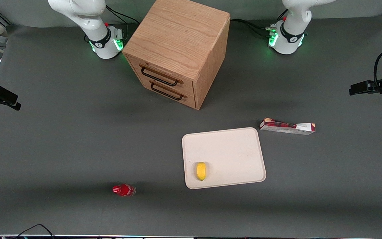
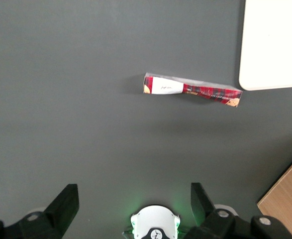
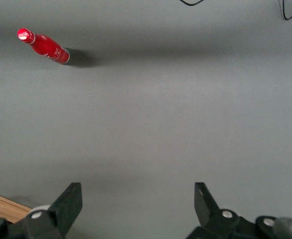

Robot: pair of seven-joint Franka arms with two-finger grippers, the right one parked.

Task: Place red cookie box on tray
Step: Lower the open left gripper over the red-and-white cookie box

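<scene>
We see the dark grey matte desk. The slim red tartan cardboard cookie box lies flat just beside the cream-white rectangular tray, not on it. Left gripper hovers above, fingers wide, empty.

**Materials and surfaces on the table**

The red cookie box is printed cardboard with a slight sheen. The tray looks like matt cream plastic. The table is matt dark grey. The cabinet shows grained wood. The open gripper, high above the table, has matt black fingers.
</scene>
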